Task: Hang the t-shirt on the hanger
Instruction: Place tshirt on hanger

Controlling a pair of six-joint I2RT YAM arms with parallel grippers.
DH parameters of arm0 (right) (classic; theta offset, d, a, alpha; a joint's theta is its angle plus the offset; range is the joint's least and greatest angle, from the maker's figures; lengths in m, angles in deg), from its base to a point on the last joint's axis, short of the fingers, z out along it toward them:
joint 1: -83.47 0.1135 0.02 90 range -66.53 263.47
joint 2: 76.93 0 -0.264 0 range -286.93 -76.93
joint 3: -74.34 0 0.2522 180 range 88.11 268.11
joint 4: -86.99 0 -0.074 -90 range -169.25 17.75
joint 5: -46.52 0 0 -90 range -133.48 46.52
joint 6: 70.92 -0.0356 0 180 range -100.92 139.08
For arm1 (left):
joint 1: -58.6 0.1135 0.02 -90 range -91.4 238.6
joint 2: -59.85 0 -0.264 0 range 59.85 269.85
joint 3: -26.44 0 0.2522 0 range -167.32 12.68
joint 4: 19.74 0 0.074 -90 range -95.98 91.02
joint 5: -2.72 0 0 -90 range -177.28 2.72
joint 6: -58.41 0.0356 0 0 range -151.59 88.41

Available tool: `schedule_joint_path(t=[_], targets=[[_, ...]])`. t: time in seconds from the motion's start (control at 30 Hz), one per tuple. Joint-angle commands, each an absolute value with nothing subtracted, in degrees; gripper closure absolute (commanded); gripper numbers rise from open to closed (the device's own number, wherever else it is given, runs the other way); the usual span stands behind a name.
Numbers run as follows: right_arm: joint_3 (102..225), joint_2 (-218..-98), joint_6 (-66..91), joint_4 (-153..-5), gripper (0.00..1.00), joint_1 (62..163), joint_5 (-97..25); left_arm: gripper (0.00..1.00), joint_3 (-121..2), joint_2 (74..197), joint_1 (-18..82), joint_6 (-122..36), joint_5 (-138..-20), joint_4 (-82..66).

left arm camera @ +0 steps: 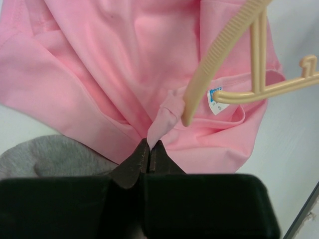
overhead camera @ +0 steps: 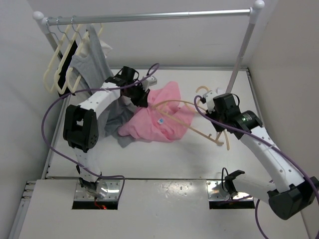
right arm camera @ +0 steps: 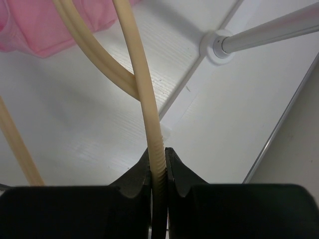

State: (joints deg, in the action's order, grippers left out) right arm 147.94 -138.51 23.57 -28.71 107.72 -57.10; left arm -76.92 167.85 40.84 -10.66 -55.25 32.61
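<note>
The pink t-shirt (overhead camera: 159, 117) lies crumpled at the table's middle, its blue neck label (left arm camera: 215, 98) showing. My left gripper (overhead camera: 142, 101) is at the shirt's left edge, shut on a pinched fold of pink fabric (left arm camera: 167, 112). The peach hanger (overhead camera: 185, 115) lies across the shirt's right side with its hook (overhead camera: 202, 90) toward the back. One ribbed arm (left arm camera: 212, 59) ends beside the label. My right gripper (overhead camera: 213, 103) is shut on the hanger's ribbed bar (right arm camera: 149, 114). The left wrist view shows the left gripper (left arm camera: 151, 144), and the right wrist view shows the right gripper (right arm camera: 157, 155).
A clothes rail (overhead camera: 149, 17) spans the back on two posts, the right post (overhead camera: 243, 47) standing close behind my right gripper. Pale cream hangers (overhead camera: 57, 69) and a gray garment (overhead camera: 92, 57) hang at the rail's left end. More gray cloth (overhead camera: 115, 123) lies beside the shirt.
</note>
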Motion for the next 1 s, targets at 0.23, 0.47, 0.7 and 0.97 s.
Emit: schedule_joint_path(t=[0.23,0.47,0.7,0.97], targets=[[143.9,-137.3,23.6,-34.3,1.0,108.4,-57.5,1.0,-80.0,166.7,41.6,-12.5,-50.0,32.6],[142.7,-136.8,23.6,-34.3,1.0,108.4,-61.3,1.0,-80.0,164.6,41.6,-7.9,-50.6,33.2],[144.0,-138.1,24.1,-33.7,1.0,109.0,-62.0,1.0,-80.0,164.0,41.6,-6.1,-49.5,34.4],[144.1,-139.4,23.6,-34.9,1.0,111.3,-62.0,1.0,-86.1,168.0,41.0,-10.8,-50.7,34.4]])
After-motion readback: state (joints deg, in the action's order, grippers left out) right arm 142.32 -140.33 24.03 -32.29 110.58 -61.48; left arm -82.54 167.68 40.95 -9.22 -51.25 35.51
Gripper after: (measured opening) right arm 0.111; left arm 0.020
